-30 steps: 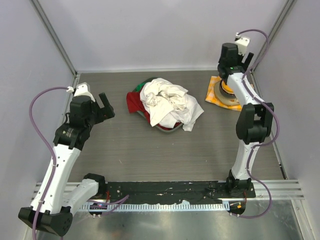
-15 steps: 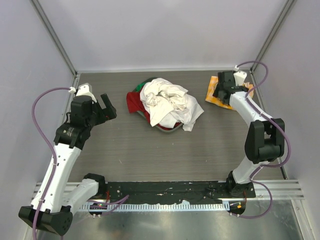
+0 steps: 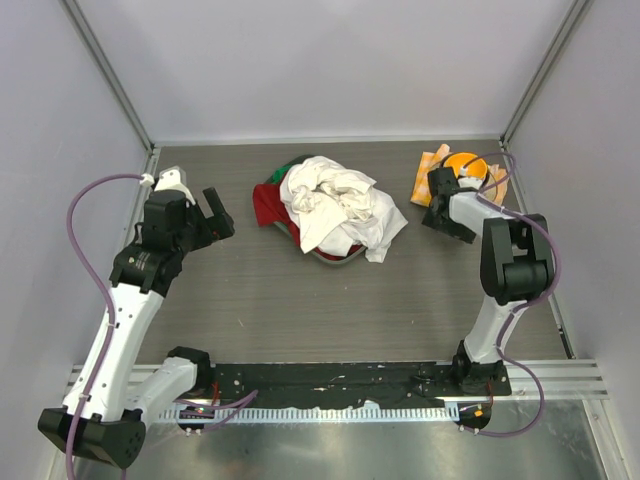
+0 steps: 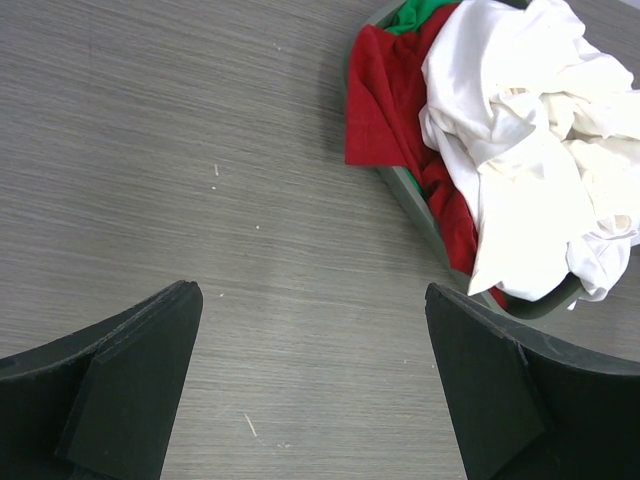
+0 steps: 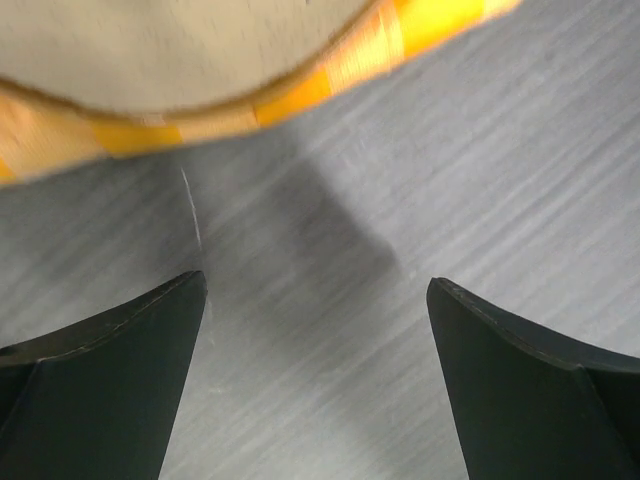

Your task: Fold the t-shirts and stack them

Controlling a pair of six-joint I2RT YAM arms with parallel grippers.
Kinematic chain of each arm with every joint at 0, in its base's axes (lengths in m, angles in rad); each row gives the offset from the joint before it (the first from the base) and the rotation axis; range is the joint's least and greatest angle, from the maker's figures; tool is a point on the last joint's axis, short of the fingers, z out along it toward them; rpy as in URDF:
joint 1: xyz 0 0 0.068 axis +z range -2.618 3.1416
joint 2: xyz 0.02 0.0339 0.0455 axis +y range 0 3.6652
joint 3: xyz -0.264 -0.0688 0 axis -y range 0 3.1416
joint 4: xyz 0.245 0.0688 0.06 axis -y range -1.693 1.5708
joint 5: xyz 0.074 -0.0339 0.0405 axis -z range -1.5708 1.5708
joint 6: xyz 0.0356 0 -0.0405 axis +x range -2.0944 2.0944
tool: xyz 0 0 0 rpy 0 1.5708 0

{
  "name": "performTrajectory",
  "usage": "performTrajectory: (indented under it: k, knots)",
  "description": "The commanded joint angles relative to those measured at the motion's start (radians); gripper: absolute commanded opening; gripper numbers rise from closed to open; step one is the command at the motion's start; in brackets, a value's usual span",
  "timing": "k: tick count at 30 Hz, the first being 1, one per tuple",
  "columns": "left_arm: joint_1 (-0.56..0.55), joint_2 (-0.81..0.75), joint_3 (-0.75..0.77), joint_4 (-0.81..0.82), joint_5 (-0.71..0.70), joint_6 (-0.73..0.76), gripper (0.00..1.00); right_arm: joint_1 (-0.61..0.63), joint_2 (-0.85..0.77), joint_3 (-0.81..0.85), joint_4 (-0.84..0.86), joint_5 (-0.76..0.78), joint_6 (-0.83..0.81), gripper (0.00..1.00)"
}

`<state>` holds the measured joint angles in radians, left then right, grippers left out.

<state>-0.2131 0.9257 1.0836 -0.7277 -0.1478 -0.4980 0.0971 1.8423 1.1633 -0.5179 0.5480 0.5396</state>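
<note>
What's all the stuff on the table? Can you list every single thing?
t-shirts: crumpled pile, number unclear, white to cream, in the basket at back middle.
red garment: one, red, under the pile, draped over the basket's left rim.
green garment: one, green, peeking out behind the pile.
basket: one, grey-green, back middle.
checked cloth: one, orange and white, back right.
dishes: a stack, an orange bowl in a dark bowl on a tan plate, on the checked cloth.
table: one, dark grey.
left gripper: black, open, left of the basket.
right gripper: black, open, by the checked cloth.
</note>
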Motion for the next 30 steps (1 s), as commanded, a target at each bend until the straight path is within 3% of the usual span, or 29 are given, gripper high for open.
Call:
performTrajectory:
  k: [1,9,20,25,30]
  knots:
    - [0.003,-0.005,0.001,-0.007,-0.022,0.001,1.0,-0.069,0.093,0.067,0.071,-0.039,0.003,0.99]
    - [0.003,0.016,0.018,-0.013,-0.058,0.013,1.0,-0.184,0.265,0.235,0.067,-0.129,-0.02,0.99]
    - [0.003,0.058,0.022,0.005,-0.044,0.001,1.0,-0.223,0.454,0.501,-0.042,-0.175,-0.064,0.97]
    - [0.003,0.067,0.021,0.019,0.008,-0.005,1.0,-0.172,0.329,0.423,0.012,-0.125,-0.061,0.98]
    - [0.001,0.096,0.007,0.039,0.217,-0.017,1.0,-0.045,0.106,0.314,0.05,-0.117,-0.047,0.98]
